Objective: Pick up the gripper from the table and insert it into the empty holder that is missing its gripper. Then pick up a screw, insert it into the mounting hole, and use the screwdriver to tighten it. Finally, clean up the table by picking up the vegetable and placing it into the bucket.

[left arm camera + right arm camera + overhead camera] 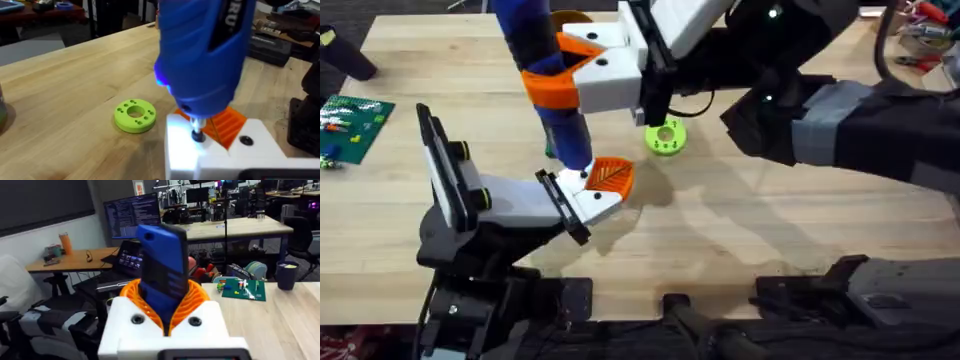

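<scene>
While my right gripper (582, 70) clamps its orange ribbed pads (192, 297) around the dark-blue screwdriver (552, 85), the tool stands nearly upright over the middle of the wooden table (770, 220). Seen from overhead, its narrow tip comes down at about 6 o'clock from my jaws, onto the white wedge-shaped holder (588, 198). In my left wrist view the metal bit (197, 134) meets the top face of the holder, apparently at a mounting hole. The small orange ribbed finger (611, 176) sits in the holder, just at 3 o'clock of the tip. That holder ends a black-and-white arm (470, 215) lying toward 8 o'clock. A lime-green disc with a centre hole (666, 138) lies on the table at about 2 o'clock from the holder, apart from it. A green studded building plate (352, 125) rests near the table's 9 o'clock edge. My left gripper is shut.
</scene>
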